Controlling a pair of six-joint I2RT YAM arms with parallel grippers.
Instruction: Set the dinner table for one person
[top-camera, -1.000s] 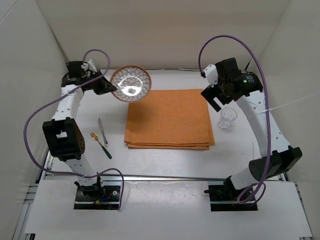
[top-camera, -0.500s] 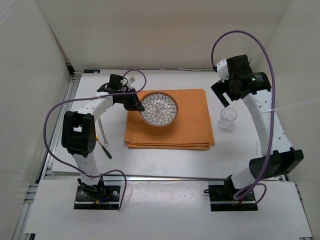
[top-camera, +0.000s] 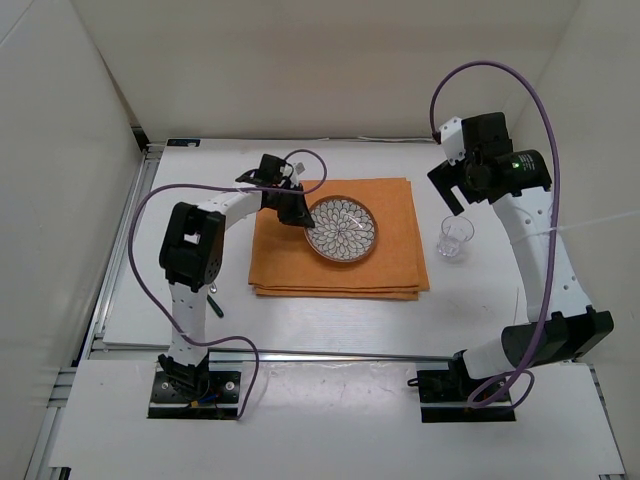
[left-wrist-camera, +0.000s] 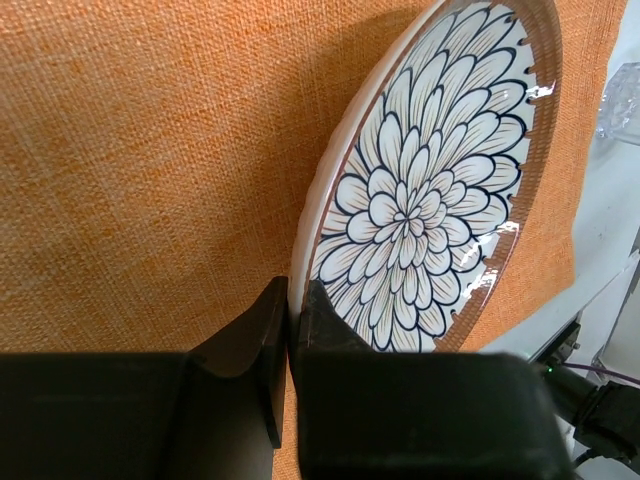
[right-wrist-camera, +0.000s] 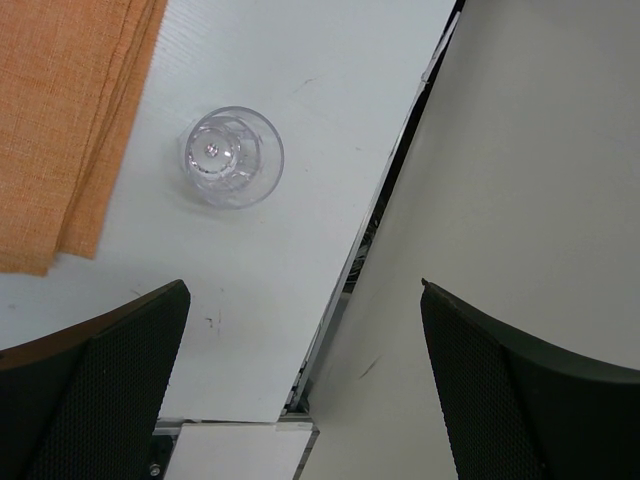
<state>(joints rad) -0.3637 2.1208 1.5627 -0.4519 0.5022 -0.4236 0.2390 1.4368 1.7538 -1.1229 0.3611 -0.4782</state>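
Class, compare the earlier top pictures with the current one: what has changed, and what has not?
The left tool, shut on the rim of the plate throughout, carried it from the far left rightward to over the placemat. The right tool, open, shifted slightly right. Placemat and glass stayed put.

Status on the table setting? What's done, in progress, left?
Done: orange placemat lies flat on the table. In hand: left gripper clamps the plate by its rim, tilted over the placemat, not released. Left: set the plate down; the glass stands off the placemat's right edge, right gripper open near it, empty.
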